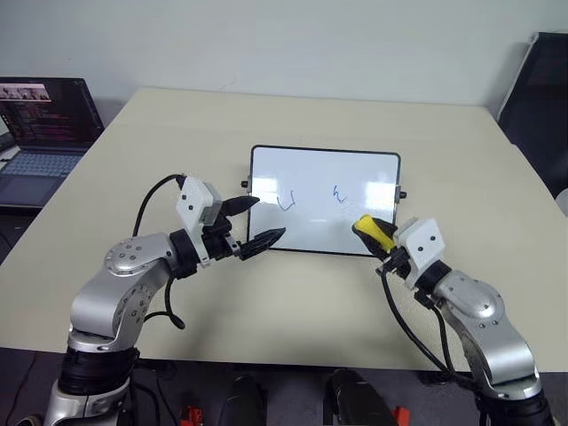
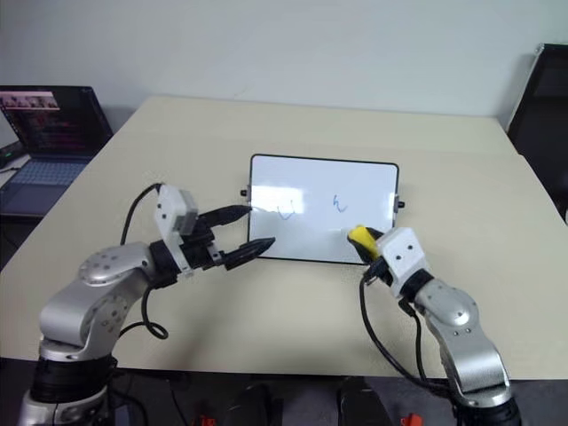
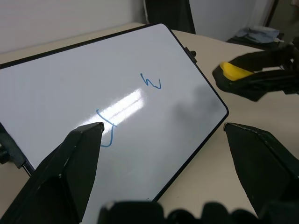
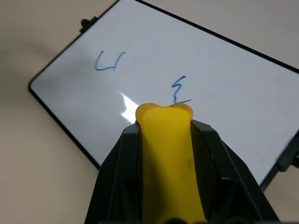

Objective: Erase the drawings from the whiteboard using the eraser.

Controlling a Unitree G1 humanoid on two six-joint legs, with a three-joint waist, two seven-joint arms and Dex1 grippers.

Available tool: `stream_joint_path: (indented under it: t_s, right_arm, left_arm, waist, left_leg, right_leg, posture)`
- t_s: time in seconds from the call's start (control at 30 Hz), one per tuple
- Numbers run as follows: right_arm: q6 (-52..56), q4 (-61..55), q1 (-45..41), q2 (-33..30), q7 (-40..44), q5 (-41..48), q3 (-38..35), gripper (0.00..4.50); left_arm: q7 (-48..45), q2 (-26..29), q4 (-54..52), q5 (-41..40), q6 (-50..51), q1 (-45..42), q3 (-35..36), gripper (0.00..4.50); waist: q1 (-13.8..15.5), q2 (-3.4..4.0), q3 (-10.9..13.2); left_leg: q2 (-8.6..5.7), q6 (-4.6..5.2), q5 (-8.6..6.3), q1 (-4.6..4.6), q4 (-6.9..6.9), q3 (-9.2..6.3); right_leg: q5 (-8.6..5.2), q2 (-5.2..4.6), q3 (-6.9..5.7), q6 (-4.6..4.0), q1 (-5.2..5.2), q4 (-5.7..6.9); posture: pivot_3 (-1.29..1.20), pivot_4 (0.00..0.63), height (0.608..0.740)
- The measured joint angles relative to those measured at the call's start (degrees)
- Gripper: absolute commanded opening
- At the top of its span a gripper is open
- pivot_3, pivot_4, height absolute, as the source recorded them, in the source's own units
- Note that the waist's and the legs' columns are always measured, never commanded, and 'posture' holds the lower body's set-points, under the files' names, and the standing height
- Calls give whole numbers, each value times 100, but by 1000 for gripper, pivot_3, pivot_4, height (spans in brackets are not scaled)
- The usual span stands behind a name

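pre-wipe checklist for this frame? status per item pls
1. Eraser gripped: ok. The right gripper is shut on the yellow eraser, which sticks out past the fingertips.
2. Marks left to wipe: ok. Two blue drawings show on the whiteboard, a U-like mark and a zigzag mark.
3. Eraser touching the board: cannot tell. It is over the near right corner, short of the zigzag mark.
4. Left gripper clear of the marks: not ok. It is open, one finger over the board's left edge near the U-like mark.
5. Board steadied: not ok. The open left gripper grips nothing.
6. Board flat on the table: not ok. It is propped at a slant.
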Motion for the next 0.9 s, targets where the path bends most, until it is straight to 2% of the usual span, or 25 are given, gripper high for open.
stream_joint_path:
  t_s: [0.2,0.43,0.57,0.7,0.9]
  right_arm:
    - [1,717,-1230,66,-27,-410,467,1102]
    - [-197,2450,-2384,559,-374,-863,809,1102]
    - [-407,2890,-2512,646,-483,-962,813,1102]
    - [-183,2705,-2408,409,-148,-1057,994,1102]
    - [109,2465,-2195,251,77,-1101,1077,1102]
  left_arm:
    - [-128,23,193,2,-29,-334,-137,4500]
    - [-427,55,696,86,-376,-289,-140,4500]
    - [-483,86,791,150,-552,-164,-133,4500]
    - [-559,88,878,170,-678,-53,-129,4500]
    - [-681,89,1106,210,-915,-48,-125,4500]
  waist:
    - [-17,1,0]
    - [-18,1,1]
    - [-3,1,1]
    - [-1,-1,-1]
    - [-12,-3,-2]
  left_leg:
    - [0,0,0,-1,-5,0]
    - [1,0,-1,-7,-11,0]
    - [1,0,-2,-7,-13,-1]
    - [1,0,0,-1,-4,-3]
    - [1,7,15,4,15,-2]
  right_leg:
    - [9,1,-2,17,-1,-1]
    - [20,1,-4,22,-4,-3]
    - [26,1,-6,10,-4,-2]
    - [15,1,-6,32,4,0]
    - [29,1,-2,1,7,1]
  posture:
    - [0,150,740]
    - [0,150,740]
    - [0,150,740]
    - [0,150,740]
    - [0,150,740]
